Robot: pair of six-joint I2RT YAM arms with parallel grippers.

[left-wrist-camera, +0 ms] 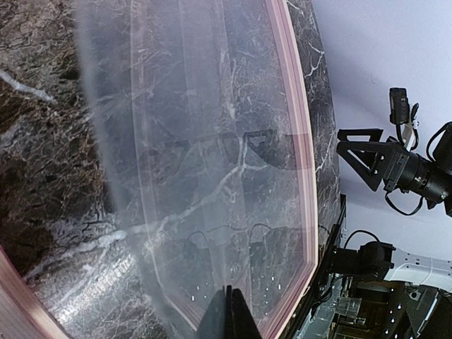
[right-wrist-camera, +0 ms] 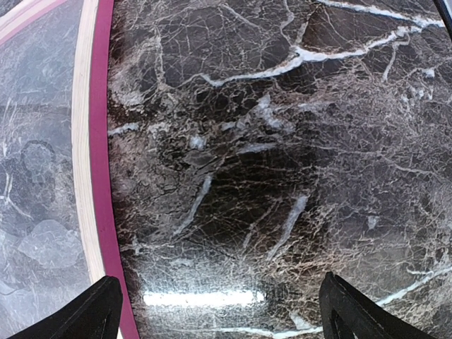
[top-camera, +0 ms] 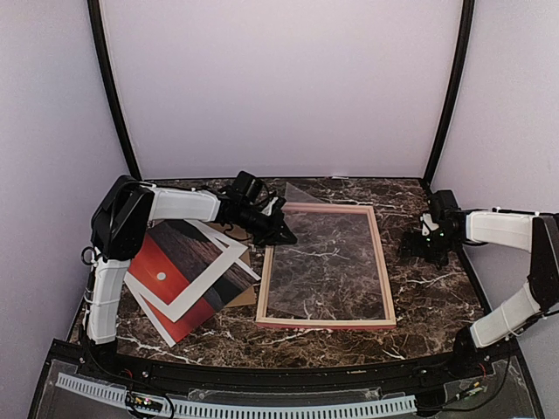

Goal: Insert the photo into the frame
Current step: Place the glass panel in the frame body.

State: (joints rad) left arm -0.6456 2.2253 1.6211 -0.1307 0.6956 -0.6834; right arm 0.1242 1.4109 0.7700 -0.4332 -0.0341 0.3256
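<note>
the photo [top-camera: 162, 277] lies face up at the left of the table [top-camera: 437, 301], turned aslant so one corner points at the near edge, with its red sky toward the near left and dark water toward the far right. brown cardboard [top-camera: 245, 298] peeks out from under it. the left arm reaches rightward above the photo, its forearm low and nearly level. the left gripper [top-camera: 281, 232] sits at the frame's far-left corner, fingers pressed together on the edge of a clear sheet [left-wrist-camera: 212, 141] that bows upward. the frame [top-camera: 383, 262] lies flat at mid-table, long axis running near to far. right of it the right arm bends in from the side, and the right gripper [top-camera: 425, 247] hangs low over the marble, jaws spread wide, holding nothing.
</note>
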